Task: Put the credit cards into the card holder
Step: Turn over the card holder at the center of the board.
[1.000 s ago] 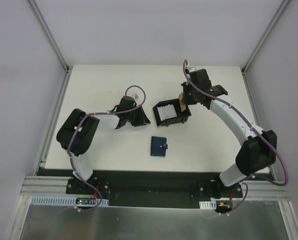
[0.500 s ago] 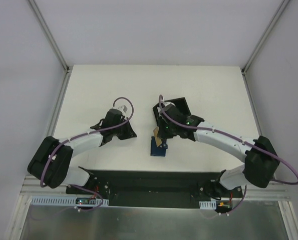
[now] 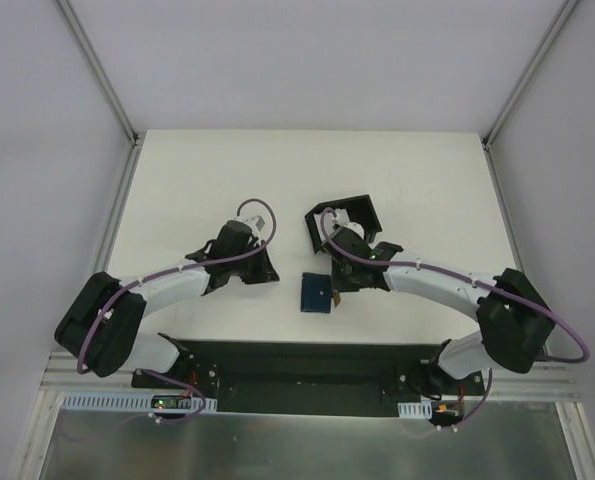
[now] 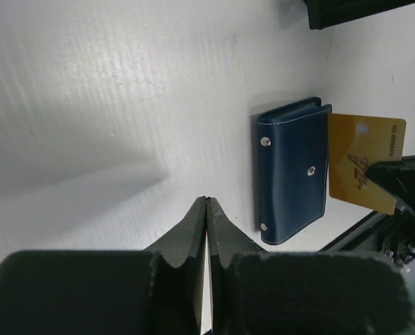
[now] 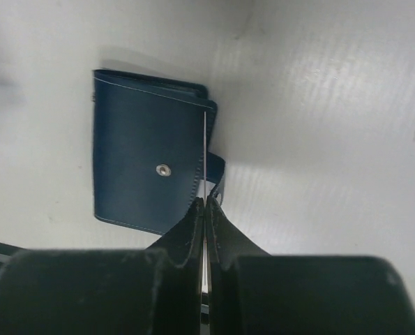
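While the right gripper [image 5: 205,202] pinches a yellow-orange card [image 4: 364,171] at 3 o'clock of the card holder [image 4: 291,178] (touching, I think), the left gripper [image 4: 206,202] sits pressed together at 9 o'clock.

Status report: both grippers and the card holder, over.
Left gripper shut, empty. Right gripper shut on yellow-orange card, beside card holder. Holder closed, flat on table; pockets not accessible.
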You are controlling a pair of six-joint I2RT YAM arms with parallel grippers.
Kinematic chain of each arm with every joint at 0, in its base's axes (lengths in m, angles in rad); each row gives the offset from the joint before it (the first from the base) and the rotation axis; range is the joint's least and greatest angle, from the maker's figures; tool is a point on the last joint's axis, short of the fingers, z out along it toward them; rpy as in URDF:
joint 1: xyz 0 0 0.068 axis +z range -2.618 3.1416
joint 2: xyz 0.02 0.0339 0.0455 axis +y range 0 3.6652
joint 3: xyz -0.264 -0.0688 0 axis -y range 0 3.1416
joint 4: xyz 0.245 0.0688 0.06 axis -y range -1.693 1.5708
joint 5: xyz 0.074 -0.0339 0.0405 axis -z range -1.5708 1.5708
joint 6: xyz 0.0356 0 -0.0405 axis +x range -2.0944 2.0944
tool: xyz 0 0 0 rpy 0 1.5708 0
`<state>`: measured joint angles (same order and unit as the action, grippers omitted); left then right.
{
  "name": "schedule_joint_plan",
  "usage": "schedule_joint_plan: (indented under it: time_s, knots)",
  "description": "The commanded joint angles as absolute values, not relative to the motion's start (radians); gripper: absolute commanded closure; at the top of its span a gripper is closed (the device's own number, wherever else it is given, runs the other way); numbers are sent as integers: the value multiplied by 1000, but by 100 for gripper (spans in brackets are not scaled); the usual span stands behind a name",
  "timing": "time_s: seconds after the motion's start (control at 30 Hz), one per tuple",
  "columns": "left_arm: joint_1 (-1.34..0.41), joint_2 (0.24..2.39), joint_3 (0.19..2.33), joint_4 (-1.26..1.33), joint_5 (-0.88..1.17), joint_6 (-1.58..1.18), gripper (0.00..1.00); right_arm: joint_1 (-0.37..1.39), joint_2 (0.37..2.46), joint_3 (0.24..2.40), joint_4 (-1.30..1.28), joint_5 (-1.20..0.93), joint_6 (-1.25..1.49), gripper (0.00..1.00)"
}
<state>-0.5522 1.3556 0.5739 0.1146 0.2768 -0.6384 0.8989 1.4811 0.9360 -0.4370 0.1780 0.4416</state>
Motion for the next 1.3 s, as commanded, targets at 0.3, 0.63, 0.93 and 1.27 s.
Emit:
schedule_joint_plan:
  time_s: [0.3,0.63,0.93,1.27]
  knots:
    - [-638,1459,657,106,267,-618,100,835,1397,798,-319,111,512,100]
    - [-675,1558,689,117,278,-621,100,807,1359,712,-172,37,569,100]
    - [-681,1595,699,121,287,-637,100,804,1371,713,-140,11,575,100]
    - [-683,1592,701,121,291,-626,100,804,1302,718,-121,-32,574,100]
